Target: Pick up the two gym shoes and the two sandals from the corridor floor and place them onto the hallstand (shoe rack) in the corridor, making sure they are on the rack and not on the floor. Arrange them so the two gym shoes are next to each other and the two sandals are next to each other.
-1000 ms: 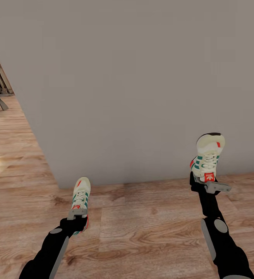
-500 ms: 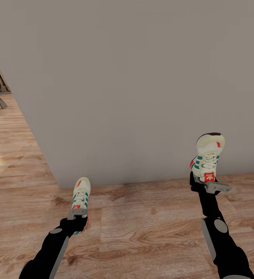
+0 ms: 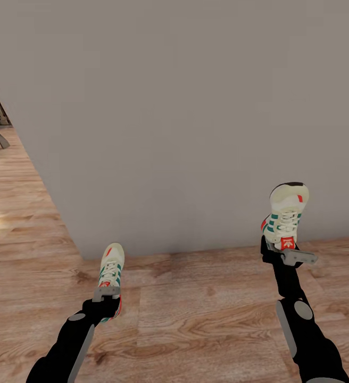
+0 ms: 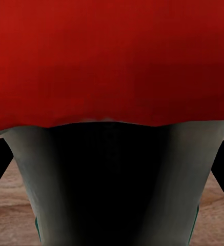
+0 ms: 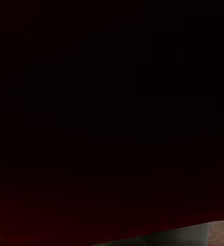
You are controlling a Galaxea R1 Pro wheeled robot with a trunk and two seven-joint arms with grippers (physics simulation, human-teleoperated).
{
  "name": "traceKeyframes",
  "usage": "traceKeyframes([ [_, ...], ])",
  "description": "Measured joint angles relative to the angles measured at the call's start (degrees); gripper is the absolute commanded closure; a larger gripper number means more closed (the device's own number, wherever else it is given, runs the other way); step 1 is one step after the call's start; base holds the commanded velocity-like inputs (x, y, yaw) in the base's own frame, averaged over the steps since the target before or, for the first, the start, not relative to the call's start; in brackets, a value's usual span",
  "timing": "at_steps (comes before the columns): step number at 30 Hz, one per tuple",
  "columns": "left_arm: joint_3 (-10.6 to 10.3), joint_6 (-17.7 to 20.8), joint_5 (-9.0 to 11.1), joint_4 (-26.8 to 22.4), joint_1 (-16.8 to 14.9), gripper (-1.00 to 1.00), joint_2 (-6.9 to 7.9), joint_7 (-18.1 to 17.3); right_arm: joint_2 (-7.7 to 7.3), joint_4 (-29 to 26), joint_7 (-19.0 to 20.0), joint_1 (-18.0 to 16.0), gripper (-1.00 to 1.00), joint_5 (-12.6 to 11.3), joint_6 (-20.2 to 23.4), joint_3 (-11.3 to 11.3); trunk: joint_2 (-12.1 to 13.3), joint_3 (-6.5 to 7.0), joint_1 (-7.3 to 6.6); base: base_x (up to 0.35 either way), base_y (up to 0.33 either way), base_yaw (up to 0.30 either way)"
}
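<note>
A plain grey wall [image 3: 196, 106] spans the head view from 9 to 3 o'clock, above light brown wood-plank corridor floor [image 3: 196, 319]. At 4 o'clock the right gripper [image 3: 287, 253] is clamped on a cream-white sneaker with green stripes [image 3: 285, 213] — toe up. At 7 o'clock the left gripper [image 3: 106, 293] grips the matching second sneaker [image 3: 111, 266], its red heel [image 4: 112, 61] close to the left wrist camera.

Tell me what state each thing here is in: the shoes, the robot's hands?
Left gym shoe: held off the floor, toe pointing away.
Right gym shoe: held higher, toe up, before the grey wall.
Left gripper: shut on its shoe.
Right gripper: shut on its shoe.
</note>
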Motion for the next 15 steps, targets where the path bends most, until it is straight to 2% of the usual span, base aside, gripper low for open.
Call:
traceKeyframes([
  [15,0.0,0.0,0.0,0.0,0.0,1.00,0.00,0.0,0.06,0.0,0.0,0.0,1.00,0.0,0.0,0.0,6.0,2.69,-3.29,0.000,0.000,0.000],
])
